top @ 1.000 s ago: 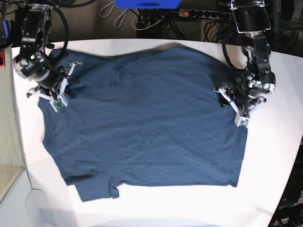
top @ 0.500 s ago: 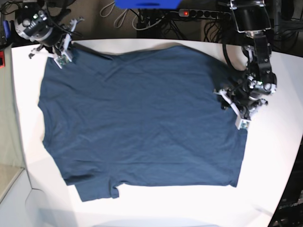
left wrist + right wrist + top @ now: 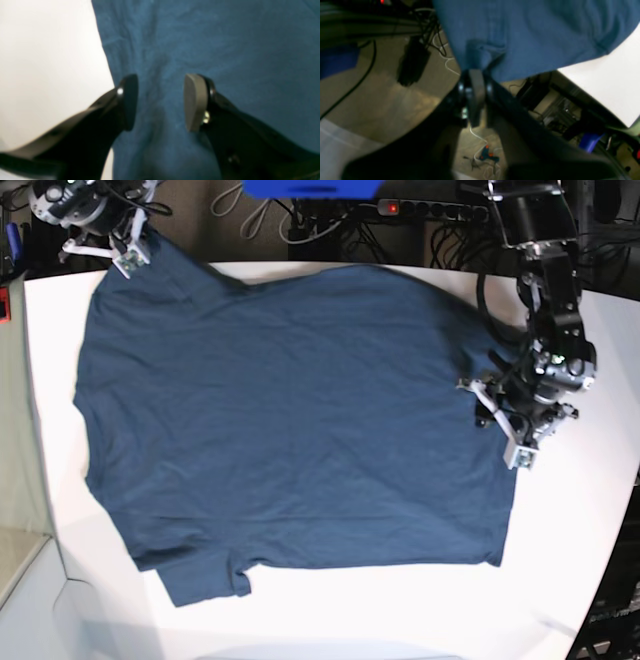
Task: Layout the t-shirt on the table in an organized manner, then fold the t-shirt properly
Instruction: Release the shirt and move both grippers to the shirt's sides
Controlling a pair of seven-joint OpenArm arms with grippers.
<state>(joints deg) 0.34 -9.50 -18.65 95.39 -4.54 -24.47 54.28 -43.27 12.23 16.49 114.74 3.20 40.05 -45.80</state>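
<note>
dark navy-blue cotton t-shirt (image 3: 290,430) spread flat on large matte white table (image 3: 580,530), my right gripper (image 3: 475,87) pinching its far corner past the table edge, my left gripper (image 3: 160,100) parted, empty, above its side hem

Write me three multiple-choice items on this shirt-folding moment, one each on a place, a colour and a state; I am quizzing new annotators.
1. Where is the right gripper?
A. at the t-shirt's far corner, by the table's back edge
B. mid-shirt
C. off to the near side

2. What colour is the t-shirt?
A. red
B. dark navy blue
C. white

3. How does the left gripper stand?
A. open above the cloth
B. shut on the cloth
C. holding a cable

Key: 1 A, the base view shows it at the table's far edge; 2 B, plain in every view; 3 A, the left wrist view shows its pads apart.
</note>
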